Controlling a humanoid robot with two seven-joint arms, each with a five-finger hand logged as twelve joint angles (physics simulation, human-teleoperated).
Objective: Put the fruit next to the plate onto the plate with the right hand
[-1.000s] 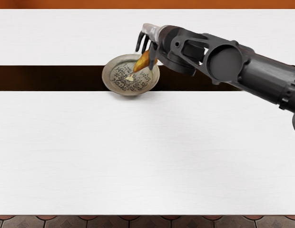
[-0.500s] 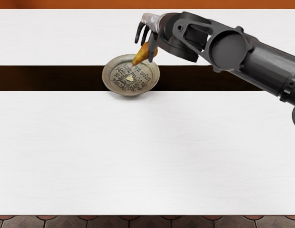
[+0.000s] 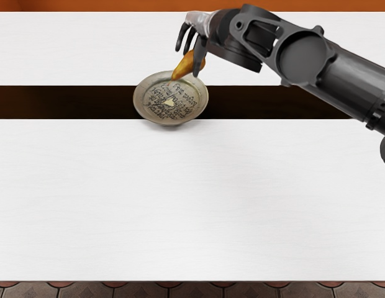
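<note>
Dark strip (image 3: 62,102): a dark band is seen running across the white table (image 3: 180,198) from the left edge to the right edge, nearer the far edge than the near one. Whether it is a gap or only a dark band cannot be told.

Plate (image 3: 138,99): a round patterned plate is set across the dark strip, a little left of the middle. Nothing is seen lying in it.

Fruit (image 3: 185,66): an orange, tapering fruit is held in the air, tilted, its narrow tip pointing down and left. In the picture it is seen at the plate's far right rim, not over the centre, and is not touching the plate.

Right hand (image 3: 195,36): the fingers (image 3: 198,57) are curled downward and pinched on the fruit's thicker end.

Right arm (image 3: 304,62): the arm is brought in from the right edge, above the far half of the table.

Risk of release here: the fruit is judged likely to strike the rim and roll off onto the table or into the dark strip, because it hangs near the edge and is tapered.

Risk of slip: the pinch is taken on one end only, so the fruit may pivot or drop early.

Risk of contact: if the hand is lowered too far, the plate may be pushed or tipped.
</note>
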